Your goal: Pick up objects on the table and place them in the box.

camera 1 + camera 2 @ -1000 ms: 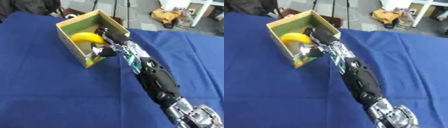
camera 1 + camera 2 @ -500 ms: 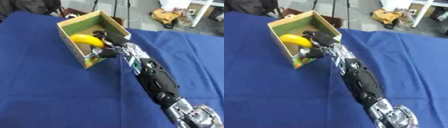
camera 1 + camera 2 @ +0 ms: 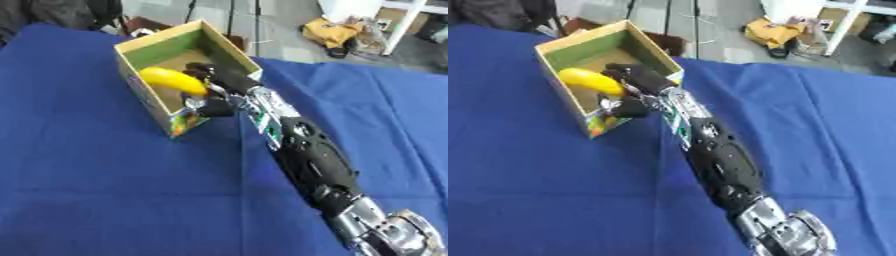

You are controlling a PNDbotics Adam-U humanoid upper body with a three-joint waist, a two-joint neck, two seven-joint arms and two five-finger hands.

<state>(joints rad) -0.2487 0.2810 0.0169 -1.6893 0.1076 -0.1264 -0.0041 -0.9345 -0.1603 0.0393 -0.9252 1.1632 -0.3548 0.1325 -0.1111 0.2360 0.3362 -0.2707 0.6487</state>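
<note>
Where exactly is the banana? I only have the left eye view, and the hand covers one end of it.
Observer: In the right eye view the banana lies within the walls of the box, and the right hand is curled round its near end.
Operator: The arm's silver joint is cut off at my edge. Is it there too?
Observer: Yes, the silver joint is cut off here too, with blue cloth to its right.
Operator: And the left hand?
Observer: It shows in neither view.

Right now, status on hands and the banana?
Right hand over the box, fingers curled on banana. Banana inside box, not released. Left hand not in view. Nothing in the way.
</note>
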